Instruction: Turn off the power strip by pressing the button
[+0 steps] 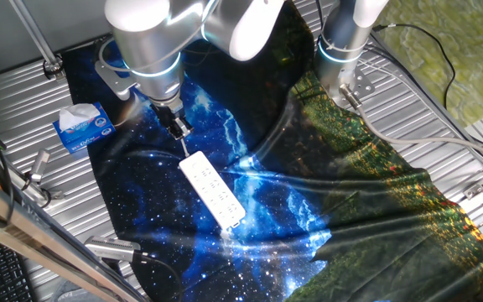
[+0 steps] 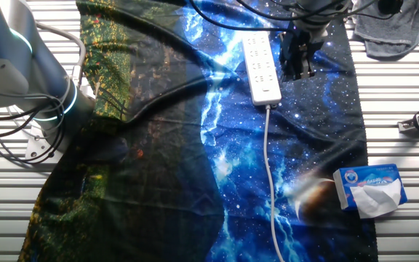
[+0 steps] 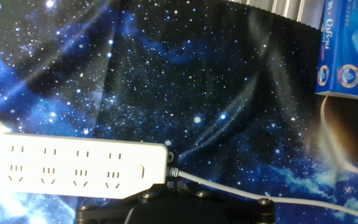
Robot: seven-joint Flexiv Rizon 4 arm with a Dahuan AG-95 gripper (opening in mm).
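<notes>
The white power strip (image 1: 212, 191) lies flat on the starry blue cloth; it also shows in the other fixed view (image 2: 262, 62) and at the lower left of the hand view (image 3: 73, 165). Its button (image 3: 140, 172) is a small rounded switch at the corded end. The thin white cord (image 3: 278, 198) runs up behind my gripper. My gripper (image 1: 179, 130) hangs just beyond the corded end, above the cloth and off the strip. In the hand view its fingertips (image 3: 173, 177) show as one dark block beside the cord's exit, touching each other. It holds nothing.
A blue-and-white tissue box (image 1: 82, 127) stands at the cloth's edge near the gripper, also in the other fixed view (image 2: 369, 189) and the hand view (image 3: 350, 50). The cord (image 2: 271, 189) trails across the cloth. Ribbed metal tabletop (image 1: 23, 109) surrounds the cloth.
</notes>
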